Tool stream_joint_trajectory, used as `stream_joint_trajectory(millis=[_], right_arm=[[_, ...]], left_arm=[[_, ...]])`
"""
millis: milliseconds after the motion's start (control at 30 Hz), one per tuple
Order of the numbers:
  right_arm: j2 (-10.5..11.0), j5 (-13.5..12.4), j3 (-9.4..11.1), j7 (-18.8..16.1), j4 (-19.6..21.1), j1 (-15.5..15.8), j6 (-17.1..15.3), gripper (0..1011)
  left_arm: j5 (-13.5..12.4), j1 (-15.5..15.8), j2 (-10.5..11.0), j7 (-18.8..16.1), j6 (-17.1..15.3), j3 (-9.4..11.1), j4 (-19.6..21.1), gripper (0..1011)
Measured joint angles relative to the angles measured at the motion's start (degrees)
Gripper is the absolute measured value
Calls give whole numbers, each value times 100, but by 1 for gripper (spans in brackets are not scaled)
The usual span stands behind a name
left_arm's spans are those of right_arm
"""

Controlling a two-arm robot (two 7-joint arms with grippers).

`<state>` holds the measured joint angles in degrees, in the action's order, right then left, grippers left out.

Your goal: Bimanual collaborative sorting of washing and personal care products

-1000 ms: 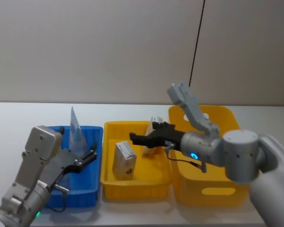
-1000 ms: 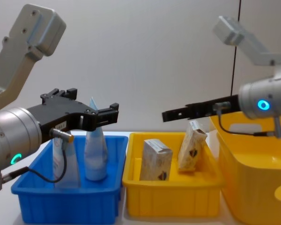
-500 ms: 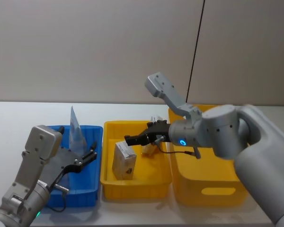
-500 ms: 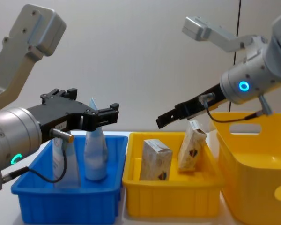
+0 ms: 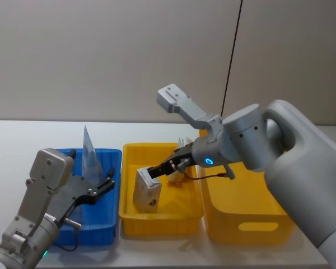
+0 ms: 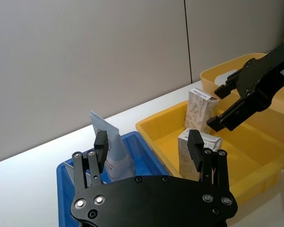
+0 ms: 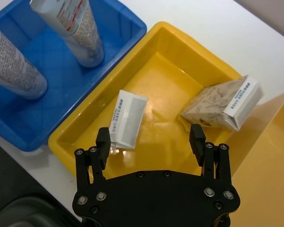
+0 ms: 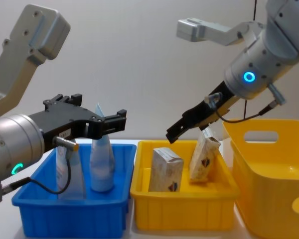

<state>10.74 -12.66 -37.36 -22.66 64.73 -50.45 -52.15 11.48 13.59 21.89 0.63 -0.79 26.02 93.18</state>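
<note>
Two squeeze tubes (image 8: 101,162) are counted standing upright in the blue bin (image 8: 74,219) on the left. The left gripper (image 6: 147,142) is held above them, released and spread, with nothing grasped. In the small yellow bin (image 8: 184,214) two cartons are counted: the left carton (image 8: 165,170) upright, the right carton (image 8: 204,155) tilted. The right gripper (image 7: 150,134) is poised above them, released and empty; since half a second ago it has been swung lower and further left, over the left carton. One large yellow bin (image 8: 279,199) is seen at far right
</note>
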Motion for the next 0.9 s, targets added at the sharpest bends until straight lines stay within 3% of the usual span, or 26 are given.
stream_joint_trajectory(millis=[433, 900], right_arm=[[-316, 72, -228, -197, -591, -263, -189, 1002], [-584, 127, -256, -237, -1145, -449, -190, 1002]], left_arm=[[0, 0, 0, 0, 0, 0, 0, 1001], [0, 0, 0, 0, 0, 0, 0, 1001]])
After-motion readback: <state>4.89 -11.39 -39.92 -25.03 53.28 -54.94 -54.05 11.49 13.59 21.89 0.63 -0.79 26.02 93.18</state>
